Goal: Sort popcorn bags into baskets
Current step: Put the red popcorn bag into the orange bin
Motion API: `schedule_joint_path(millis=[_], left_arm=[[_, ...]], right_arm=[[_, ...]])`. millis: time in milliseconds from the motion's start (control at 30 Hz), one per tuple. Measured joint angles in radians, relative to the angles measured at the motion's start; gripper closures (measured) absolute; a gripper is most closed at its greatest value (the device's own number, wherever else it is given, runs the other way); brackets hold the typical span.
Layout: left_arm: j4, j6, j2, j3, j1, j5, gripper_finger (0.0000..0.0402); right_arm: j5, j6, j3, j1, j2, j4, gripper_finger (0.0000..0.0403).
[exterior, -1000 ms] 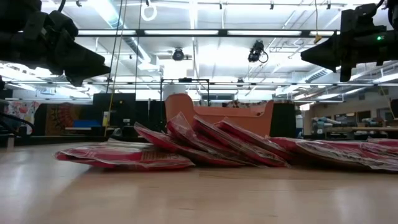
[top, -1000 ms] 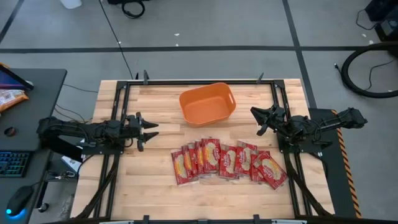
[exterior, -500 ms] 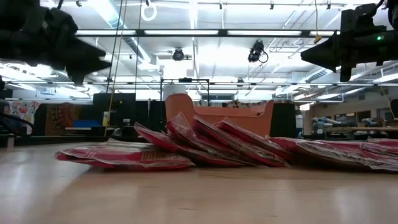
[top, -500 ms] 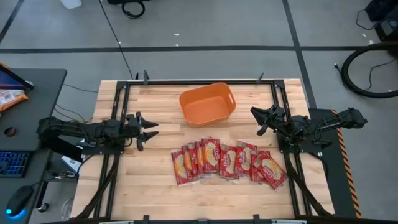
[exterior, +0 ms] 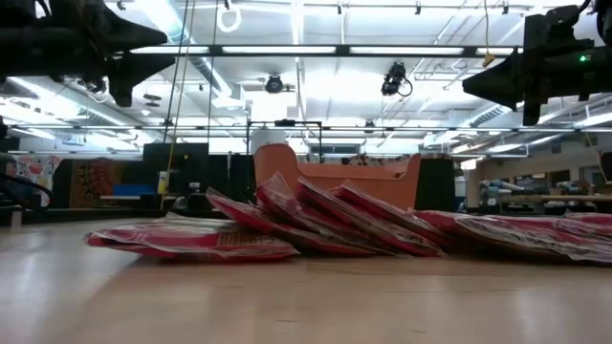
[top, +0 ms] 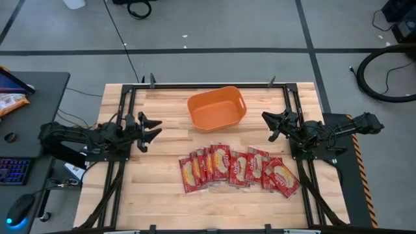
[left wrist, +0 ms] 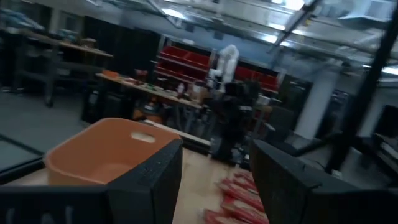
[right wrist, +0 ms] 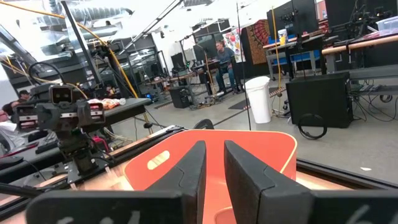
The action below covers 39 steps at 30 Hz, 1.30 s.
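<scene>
High view: my left gripper [top: 155, 129] hangs half open and empty over the table's left side, my right gripper [top: 271, 125] parted and empty at the right. The popcorn bags [top: 237, 169] overlap in a row just in front of the orange tub [top: 217, 108].

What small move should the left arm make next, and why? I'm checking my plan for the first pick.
Probably swing the left claw toward the nearest popcorn bag and lower it. The claw is open, empty, above the table beside the orange basket, and every bag lies outside the basket.
</scene>
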Motion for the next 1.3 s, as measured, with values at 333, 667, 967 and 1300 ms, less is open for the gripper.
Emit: schedule_joint_path(millis=[333, 667, 967, 1300], left_arm=[[0.010, -0.080, 0.002, 0.000, 0.000, 0.042, 0.0209], [0.033, -0.159, 0.347, 0.102, -0.041, 0.282, 0.0209], [-0.030, 0.037, 0.652, 0.238, -0.134, 0.359, 0.0209], [-0.154, 0.126, 0.967, 0.433, -0.155, 0.353, 0.0209]], right_arm=[[0.000, 0.000, 0.000, 0.000, 0.000, 0.000, 0.0341], [0.000, 0.000, 0.000, 0.000, 0.000, 0.000, 0.0341], [0.000, 0.000, 0.000, 0.000, 0.000, 0.000, 0.0341], [0.000, 0.000, 0.000, 0.000, 0.000, 0.000, 0.0341]])
